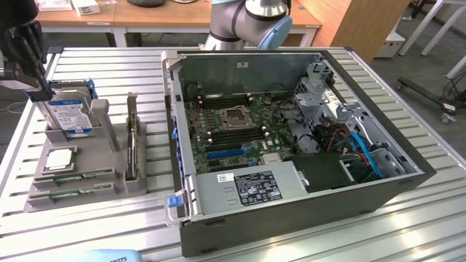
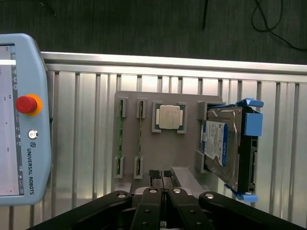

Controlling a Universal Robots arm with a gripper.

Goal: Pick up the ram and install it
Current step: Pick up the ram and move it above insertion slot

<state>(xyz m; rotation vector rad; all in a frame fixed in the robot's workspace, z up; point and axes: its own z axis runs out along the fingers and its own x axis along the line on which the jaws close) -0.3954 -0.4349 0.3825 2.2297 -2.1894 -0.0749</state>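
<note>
While its fingers press together on nothing, the gripper hangs over the grey tray, near the hard drive. The ram lies slotted in that tray, beside the silver processor, apart from the gripper.

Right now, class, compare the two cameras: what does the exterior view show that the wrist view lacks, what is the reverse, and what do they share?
First: the open computer case with its motherboard, and the arm's base.
Second: the red stop button and screen of the teach pendant.
Shared: that pendant, and the grey holder carrying the hard drive, the processor chip and two ram sticks, on the slatted table.
</note>
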